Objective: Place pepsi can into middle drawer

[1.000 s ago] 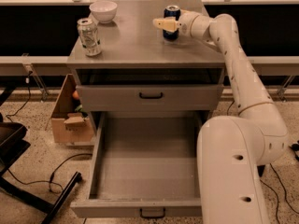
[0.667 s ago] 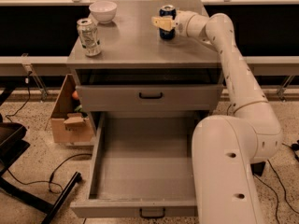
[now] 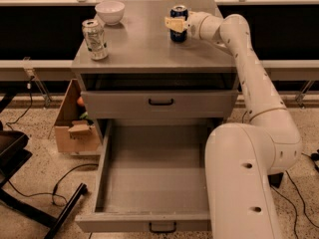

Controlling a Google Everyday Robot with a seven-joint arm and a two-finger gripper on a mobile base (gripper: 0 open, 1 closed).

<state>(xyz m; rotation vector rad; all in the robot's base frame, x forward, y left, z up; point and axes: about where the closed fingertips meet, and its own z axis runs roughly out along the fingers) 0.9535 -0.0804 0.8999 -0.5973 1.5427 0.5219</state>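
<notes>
The pepsi can [image 3: 179,28] stands upright on the grey tabletop [image 3: 144,46], at the back right. My gripper [image 3: 175,24] reaches in from the right and is right at the can, at mid height, with its tan tip across the can's left front side. The can rests on the tabletop. The middle drawer [image 3: 154,178] is pulled far out below, toward the camera, and nothing lies in it. Its front panel with a small black handle [image 3: 162,227] is at the bottom of the view.
A silver-and-pale-green can [image 3: 94,39] and a white bowl [image 3: 109,11] stand on the tabletop's left side. The upper drawer [image 3: 159,103] is shut. A cardboard box [image 3: 75,128] sits on the floor at left, near a black chair base [image 3: 30,198] and cables. My arm's white body [image 3: 244,183] covers the open drawer's right side.
My gripper has closed on the pepsi can. The can still stands on the tabletop.
</notes>
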